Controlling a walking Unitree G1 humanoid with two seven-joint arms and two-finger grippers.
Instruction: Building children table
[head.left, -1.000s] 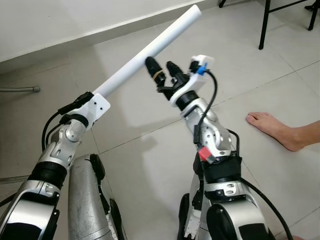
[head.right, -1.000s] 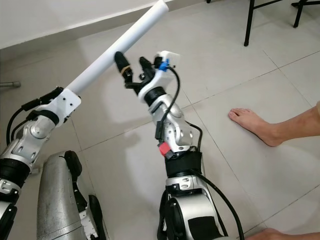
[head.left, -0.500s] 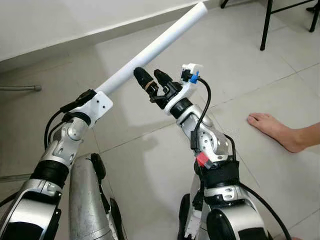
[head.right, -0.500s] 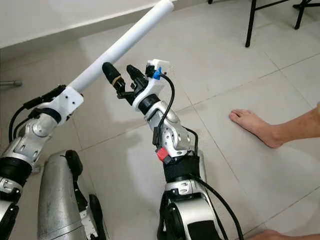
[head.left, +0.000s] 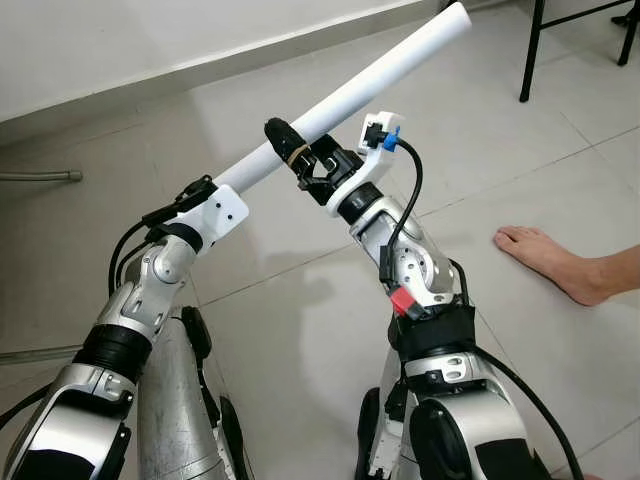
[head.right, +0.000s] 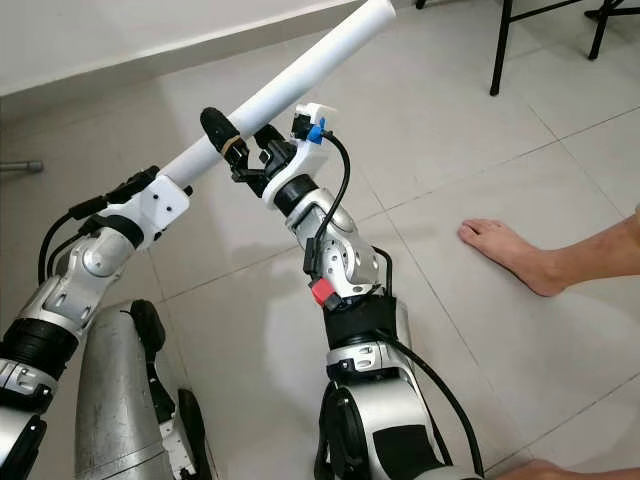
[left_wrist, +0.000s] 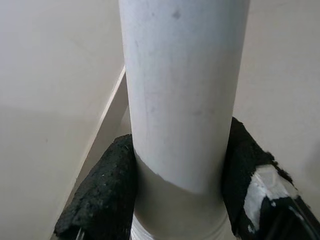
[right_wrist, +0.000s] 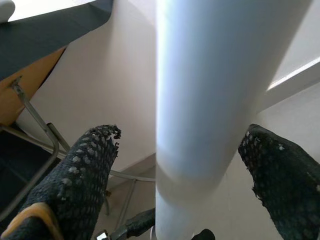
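Note:
A long white tube (head.left: 380, 75), a table leg, slants up and away over the tiled floor. My left gripper (left_wrist: 175, 185) is shut on its lower end, one black finger (left_wrist: 100, 195) pressed on each side. Halfway along the tube, my right gripper (head.left: 305, 150) stands open with its fingers astride it. In the right wrist view the tube (right_wrist: 215, 75) runs between the two pads (right_wrist: 85, 170), with a gap on both sides.
A person's bare foot (head.left: 545, 255) rests on the tiles at the right. Black metal furniture legs (head.left: 530, 50) stand at the back right. The wall's baseboard (head.left: 150, 85) runs along the back, and a grey pipe (head.left: 40, 178) lies at far left.
My right gripper has moved a little left to the tube, and its fingers now straddle it. The left arm has carried the tube a little to the right.

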